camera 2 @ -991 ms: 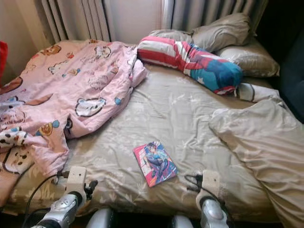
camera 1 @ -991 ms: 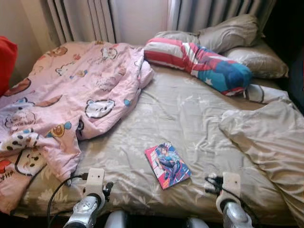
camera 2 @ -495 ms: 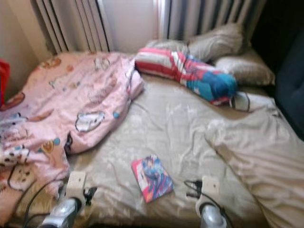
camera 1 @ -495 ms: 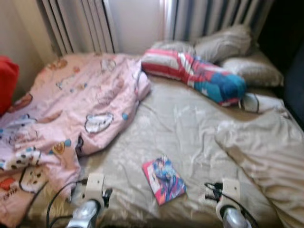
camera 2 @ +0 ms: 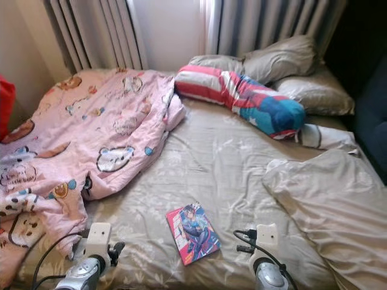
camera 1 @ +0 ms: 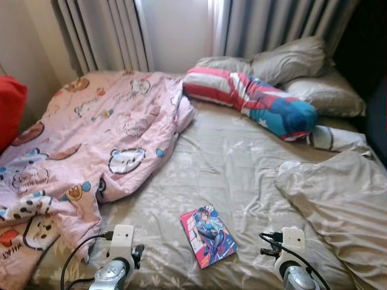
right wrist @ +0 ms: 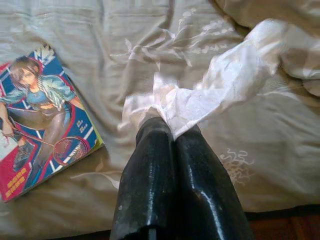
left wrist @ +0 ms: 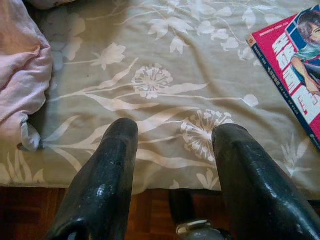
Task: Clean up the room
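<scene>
- Head views: you see a bed (camera 1: 242,157) covered by a grey flowered sheet, with a pink cartoon blanket (camera 1: 78,139) heaped over the robot's left half, a striped bolster (camera 1: 254,99) and grey pillows (camera 1: 290,60) at the far end, and a rumpled grey duvet (camera 1: 338,199) on the right. A comic book (camera 1: 208,235) lies flat on the sheet near the foot edge, between the 2 wrists and apart from both. Both arms hang low at the foot of the bed.
- Left wrist view: the left gripper (left wrist: 172,150) has its 2 fingers spread with nothing between them, poised over the sheet's edge. The book's red corner (left wrist: 290,60) sits nearby to one side, and a fold of the pink blanket (left wrist: 20,80) lies on the other.
- Right wrist view: the right gripper (right wrist: 172,132) has its fingers pressed together, holding nothing; a crumpled white fold of the bedding lies beyond the tips on the bed.
- Handling, as a judgement: the book looks thin, light, glossy and bendy; lying flat on a soft mattress, it is best taken at 1 edge or the spine, pressing into the bedding to get a finger under.
</scene>
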Available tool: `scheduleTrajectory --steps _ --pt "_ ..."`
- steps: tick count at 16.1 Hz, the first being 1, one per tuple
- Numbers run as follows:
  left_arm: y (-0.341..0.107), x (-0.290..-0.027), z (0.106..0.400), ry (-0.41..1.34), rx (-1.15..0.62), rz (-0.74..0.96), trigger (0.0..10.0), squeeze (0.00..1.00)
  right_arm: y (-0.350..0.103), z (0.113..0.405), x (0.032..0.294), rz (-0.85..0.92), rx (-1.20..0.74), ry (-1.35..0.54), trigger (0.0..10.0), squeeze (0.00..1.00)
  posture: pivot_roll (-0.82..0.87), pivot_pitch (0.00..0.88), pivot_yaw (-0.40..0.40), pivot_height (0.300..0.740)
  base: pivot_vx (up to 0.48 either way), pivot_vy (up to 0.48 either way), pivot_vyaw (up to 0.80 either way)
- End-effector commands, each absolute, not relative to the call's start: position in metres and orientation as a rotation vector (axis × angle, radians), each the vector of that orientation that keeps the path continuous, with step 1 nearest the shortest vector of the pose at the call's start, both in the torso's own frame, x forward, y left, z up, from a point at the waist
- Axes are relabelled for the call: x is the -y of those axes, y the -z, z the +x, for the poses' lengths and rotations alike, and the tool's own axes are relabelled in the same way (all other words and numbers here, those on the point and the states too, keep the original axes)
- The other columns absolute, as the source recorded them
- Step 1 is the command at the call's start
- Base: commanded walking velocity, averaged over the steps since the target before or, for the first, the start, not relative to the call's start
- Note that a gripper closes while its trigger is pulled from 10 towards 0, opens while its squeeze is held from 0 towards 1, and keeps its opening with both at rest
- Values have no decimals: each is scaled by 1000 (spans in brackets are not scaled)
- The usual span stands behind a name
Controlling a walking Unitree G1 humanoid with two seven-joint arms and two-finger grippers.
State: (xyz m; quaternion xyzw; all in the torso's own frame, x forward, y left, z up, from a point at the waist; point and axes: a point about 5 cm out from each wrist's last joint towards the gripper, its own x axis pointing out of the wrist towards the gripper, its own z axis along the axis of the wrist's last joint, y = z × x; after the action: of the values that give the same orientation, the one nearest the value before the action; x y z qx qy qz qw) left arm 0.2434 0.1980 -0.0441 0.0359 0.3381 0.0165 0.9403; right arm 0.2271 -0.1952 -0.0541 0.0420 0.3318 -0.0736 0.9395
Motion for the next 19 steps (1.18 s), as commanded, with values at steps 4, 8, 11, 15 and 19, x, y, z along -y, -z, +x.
scheduleTrajectory --steps 4,8,11,15,19 --pt "50 -199 235 -22 -728 112 10000 0 68 204 197 87 -750 168 10000 0 4 0 -6 740 0 0 0" --pt "55 -199 229 -25 -751 126 10000 0 73 195 198 76 -783 159 10000 0 -4 0 0 740 0 0 0" --pt "58 -200 224 -30 -768 132 10000 0 75 193 197 44 -804 154 10000 0 -4 0 2 740 0 0 0" --pt "59 -197 222 -19 -773 130 10000 0 76 192 194 44 -813 150 10000 0 -5 0 4 740 0 0 0" --pt "59 -195 222 -13 -772 126 10000 0 76 190 196 44 -820 159 10000 0 -6 9 3 740 0 0 0"
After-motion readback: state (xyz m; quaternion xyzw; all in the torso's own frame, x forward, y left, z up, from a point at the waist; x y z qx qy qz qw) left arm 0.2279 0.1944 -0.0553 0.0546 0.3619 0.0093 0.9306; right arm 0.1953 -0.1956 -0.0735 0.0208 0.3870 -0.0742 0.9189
